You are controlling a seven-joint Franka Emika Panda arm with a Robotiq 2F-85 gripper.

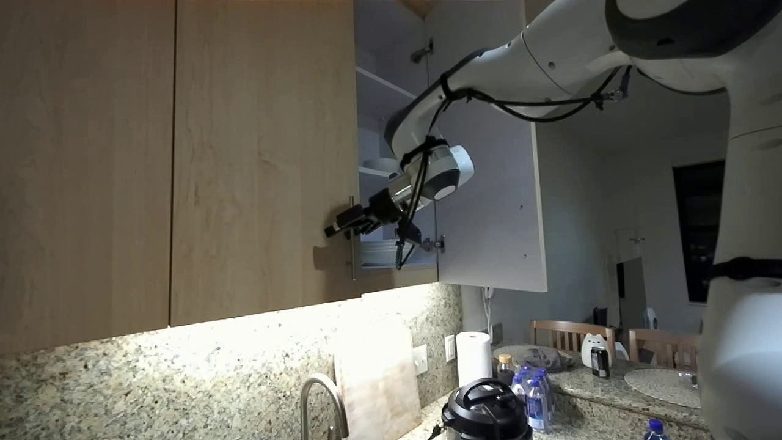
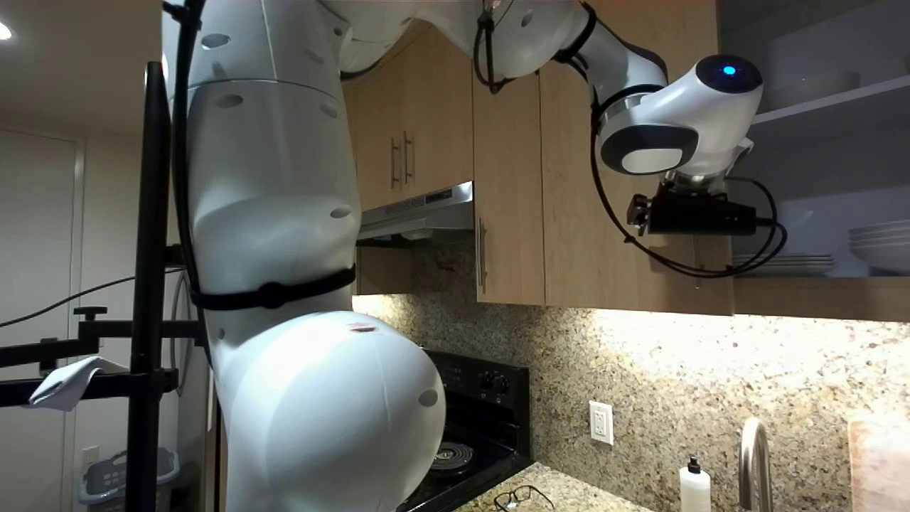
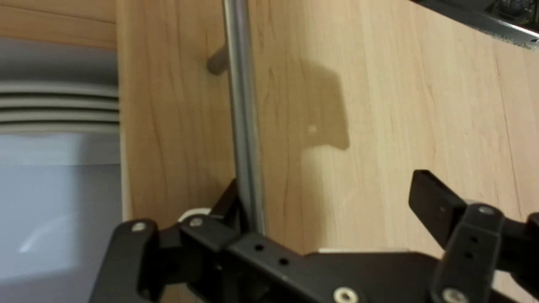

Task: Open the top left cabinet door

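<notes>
Spread tool (image 3: 328, 193) straddles the cabinet door's (image 3: 391, 105) handle (image 3: 241, 92); at ten o'clock in the wrist view, an open cabinet (image 3: 38, 202) holds stacked plates (image 3: 59, 102).

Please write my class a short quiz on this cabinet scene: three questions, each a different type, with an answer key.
1. True or false: the gripper is open.
2. Choose one. The handle on the wood door at the gripper is A) a round knob, B) a vertical bar, C) a cord loop.
3. Short answer: in the wrist view, what is stacked inside the cabinet?

Key: 1. True. 2. B. 3. Plates.
</notes>
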